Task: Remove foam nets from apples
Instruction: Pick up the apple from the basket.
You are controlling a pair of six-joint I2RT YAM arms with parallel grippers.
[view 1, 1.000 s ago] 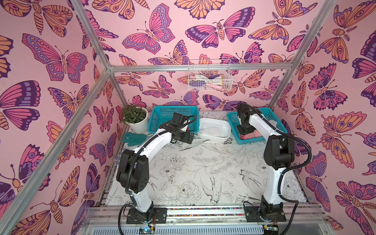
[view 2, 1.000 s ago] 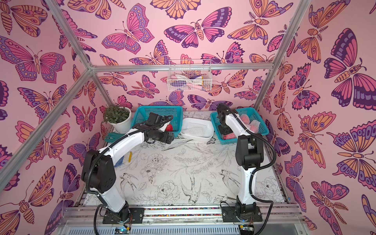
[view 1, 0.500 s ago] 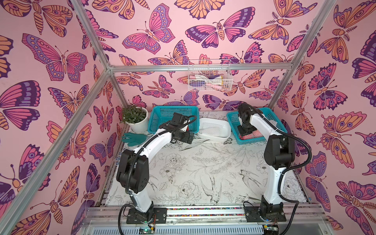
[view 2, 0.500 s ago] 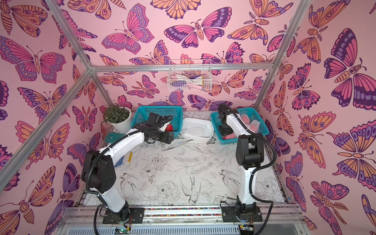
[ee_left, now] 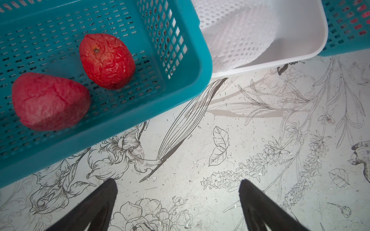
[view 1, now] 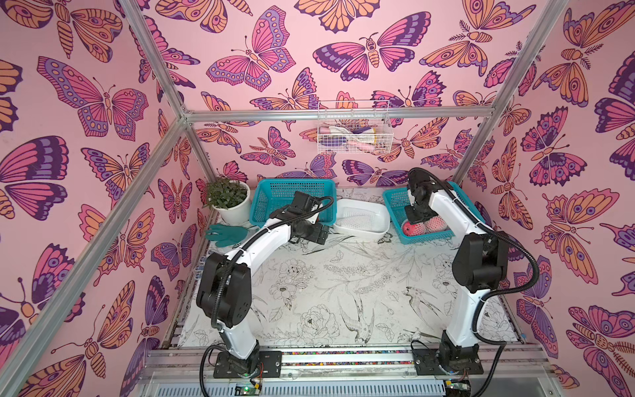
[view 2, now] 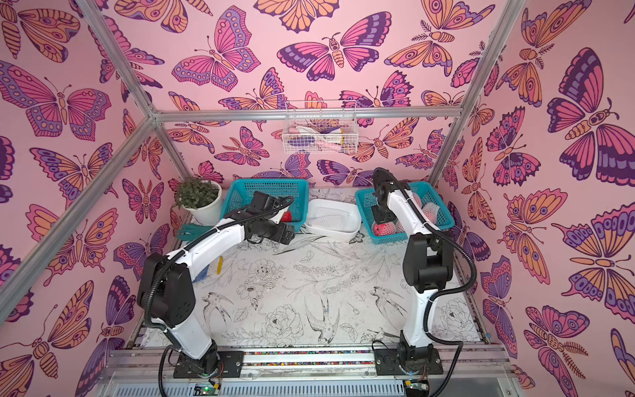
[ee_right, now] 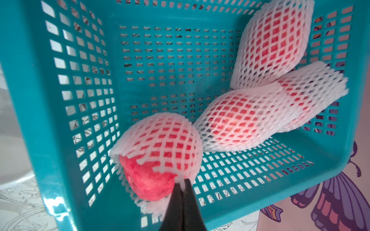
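A table [view 1: 343, 275] is covered in a pale sheet printed with black line drawings of flowers and birds. At its far edge stand two teal plastic baskets with perforated lattice walls, and a smooth white rectangular tub [ee_left: 300, 40] sits between them.

The left basket [ee_left: 180, 60] holds two bare apples [ee_left: 107, 61], red, wrinkled and lumpy. The right basket [ee_right: 50, 100] holds four netted apples [ee_right: 240, 124], pale pink through white foam nets [ee_right: 272, 46] with diamond-shaped holes. A loose net [ee_left: 236, 36] lies in the tub.

The right gripper [ee_right: 182, 181] is pinched tight on the frayed edge of the nearest net [ee_right: 162, 144], where red apple skin bulges out. The left gripper [ee_left: 177, 181] hovers over the table, spread wide and empty.
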